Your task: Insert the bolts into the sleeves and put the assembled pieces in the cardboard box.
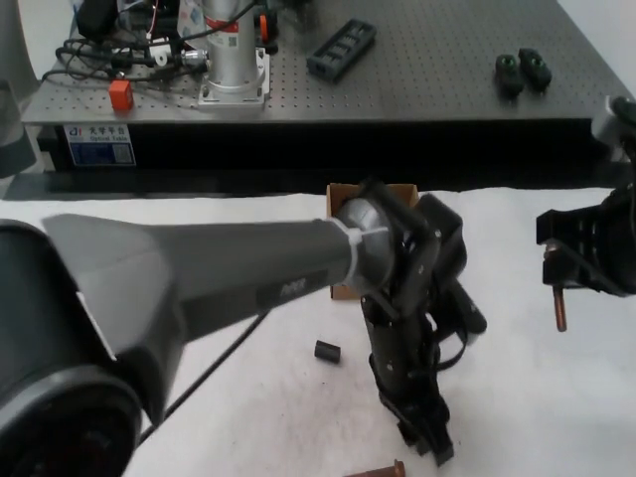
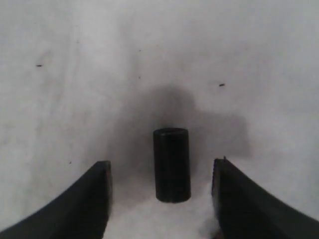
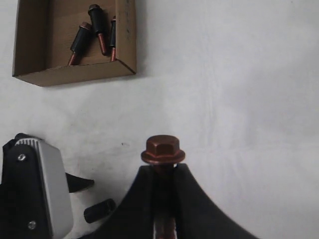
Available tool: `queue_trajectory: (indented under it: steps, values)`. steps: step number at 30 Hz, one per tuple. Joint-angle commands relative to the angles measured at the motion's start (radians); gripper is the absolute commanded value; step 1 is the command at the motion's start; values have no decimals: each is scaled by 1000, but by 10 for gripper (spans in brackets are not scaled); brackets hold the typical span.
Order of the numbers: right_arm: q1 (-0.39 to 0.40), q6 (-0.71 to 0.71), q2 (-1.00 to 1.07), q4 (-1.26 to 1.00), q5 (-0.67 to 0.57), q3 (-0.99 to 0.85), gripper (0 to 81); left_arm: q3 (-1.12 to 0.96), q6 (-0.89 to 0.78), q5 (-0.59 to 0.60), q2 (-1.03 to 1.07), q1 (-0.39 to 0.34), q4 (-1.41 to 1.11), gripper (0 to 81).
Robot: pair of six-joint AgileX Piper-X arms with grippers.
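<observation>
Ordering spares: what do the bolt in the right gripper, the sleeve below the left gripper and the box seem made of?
The bolt: likely copper-coloured metal, reddish-brown with dull sheen on its hex head. The sleeve: matte black, plastic or coated metal; cannot tell which. The cardboard box: brown cardboard, matte walls.

No print can be read with certainty; a blue-and-white label (image 1: 99, 145) sits on the front edge of the perforated metal surface (image 1: 427, 75) at ten o'clock in the high view; a small sticker (image 1: 231, 28) stands on the silver post (image 1: 235, 65) at eleven o'clock; white lettering (image 1: 283, 290) marks the left arm (image 1: 199, 273) near centre, too small to make out.
</observation>
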Motion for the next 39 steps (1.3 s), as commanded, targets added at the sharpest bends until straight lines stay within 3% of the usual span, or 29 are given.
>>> queue_trajectory:
  steps: [1, 4, 15, 19, 23, 29, 34, 39]
  values:
    - [-5, -13, -19, 8, -31, -2, 8, -11, 13, -17, 4, -3, 6, 421]
    - [-5, -13, -37, 8, -34, -2, 8, -11, 34, -11, 11, -6, 6, 358]
    - [-5, -13, -103, 12, -58, -2, 8, -11, 33, 39, 9, -20, -59, 8]
    - [-7, -13, -155, -62, -134, 4, 8, -11, -63, 33, -51, -12, -64, 6]
    - [-7, 3, -261, -276, -218, 82, 8, 40, -156, 53, -196, 31, -130, 6]
    - [8, 293, -413, -780, -436, 310, 8, 421, -352, 309, -512, 135, -542, 6]
    - [126, 473, -390, -1190, -449, 438, 8, 721, -496, 491, -708, 165, -962, 6]
    - [252, 513, -321, -1273, -422, 445, 8, 845, -588, 548, -784, 165, -1180, 6]
